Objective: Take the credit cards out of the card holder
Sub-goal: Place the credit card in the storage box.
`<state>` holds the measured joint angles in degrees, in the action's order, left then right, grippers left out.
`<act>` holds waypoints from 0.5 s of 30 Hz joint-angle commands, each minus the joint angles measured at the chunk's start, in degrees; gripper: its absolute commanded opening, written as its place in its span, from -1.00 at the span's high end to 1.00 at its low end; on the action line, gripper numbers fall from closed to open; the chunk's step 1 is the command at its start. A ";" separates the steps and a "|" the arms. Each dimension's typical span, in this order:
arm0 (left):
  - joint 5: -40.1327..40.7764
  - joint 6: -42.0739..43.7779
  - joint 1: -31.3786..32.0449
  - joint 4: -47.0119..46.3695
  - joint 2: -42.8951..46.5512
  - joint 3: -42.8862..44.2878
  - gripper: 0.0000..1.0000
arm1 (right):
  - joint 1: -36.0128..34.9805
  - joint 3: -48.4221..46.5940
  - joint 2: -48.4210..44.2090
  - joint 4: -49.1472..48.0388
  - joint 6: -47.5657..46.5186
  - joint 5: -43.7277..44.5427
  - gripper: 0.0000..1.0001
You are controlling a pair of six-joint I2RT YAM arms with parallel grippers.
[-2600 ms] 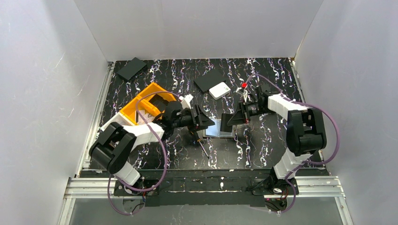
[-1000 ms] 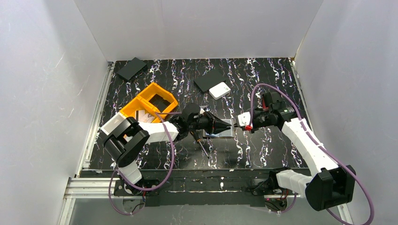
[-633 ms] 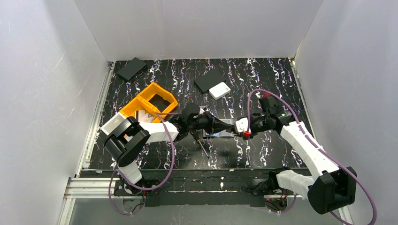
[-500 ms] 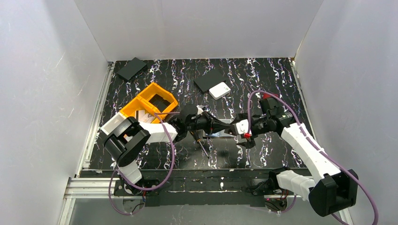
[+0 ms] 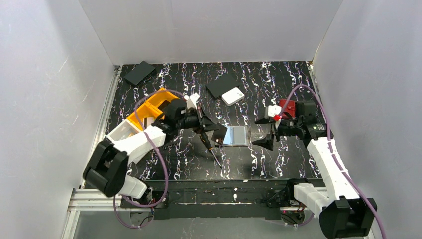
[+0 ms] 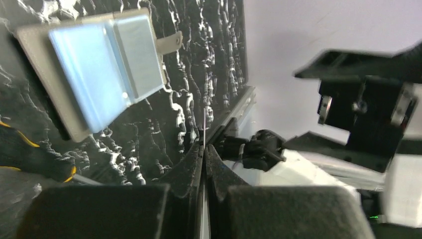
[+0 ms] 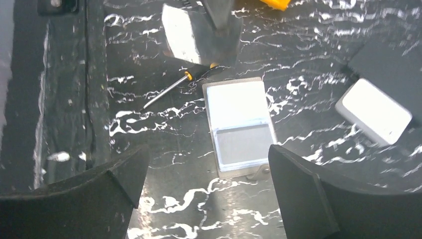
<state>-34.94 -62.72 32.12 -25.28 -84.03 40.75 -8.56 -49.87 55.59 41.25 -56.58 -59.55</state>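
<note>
The card holder (image 5: 235,135) lies open and flat on the black marbled table, pale blue-grey inside, snap tab at its right end. It also shows in the left wrist view (image 6: 94,74) and the right wrist view (image 7: 239,127). My left gripper (image 5: 211,126) hangs just left of the card holder, shut on one of the credit cards (image 7: 185,36), whose thin edge (image 6: 204,134) shows between the fingers. My right gripper (image 5: 263,132) stands wide open to the right of the holder, nothing between its fingers (image 7: 208,155). Whether other cards sit in the holder's pockets I cannot tell.
A screwdriver (image 5: 212,149) lies just left of the holder, under the left arm. An orange bin (image 5: 149,107) stands at the left. A white square box (image 5: 232,95) rests on a flat black rectangle (image 5: 221,84) behind the holder. Another black rectangle (image 5: 139,72) lies at the far left.
My left gripper has lifted and drawn back to the left with a card in it. My right gripper has opened wide and pulled away to the right of the holder.
</note>
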 commanded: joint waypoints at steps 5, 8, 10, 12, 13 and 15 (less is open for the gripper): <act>12.89 55.45 -0.12 46.47 14.77 16.62 1.00 | 6.52 8.29 2.42 -23.50 27.23 -6.21 -0.97; 14.99 66.45 -0.28 49.52 17.41 18.20 1.00 | 7.19 9.02 1.51 -23.35 27.22 -3.26 -0.97; 15.31 72.87 -0.74 51.44 18.77 19.48 1.00 | 7.41 9.48 0.44 -23.33 27.16 -1.81 -0.97; 16.30 77.12 -1.49 51.94 19.67 20.47 1.00 | 7.41 9.61 0.05 -23.41 27.10 -1.21 -0.97; 16.52 78.61 -2.23 52.26 19.59 21.00 1.00 | 7.41 9.54 0.15 -23.37 27.13 -1.08 -0.97; 16.42 81.03 -3.94 53.82 18.13 23.16 1.00 | 7.41 9.36 0.50 -23.20 27.13 -0.69 -0.97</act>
<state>-20.86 4.84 30.94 22.04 -65.78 59.40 -1.50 -40.66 56.64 20.47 -30.98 -61.23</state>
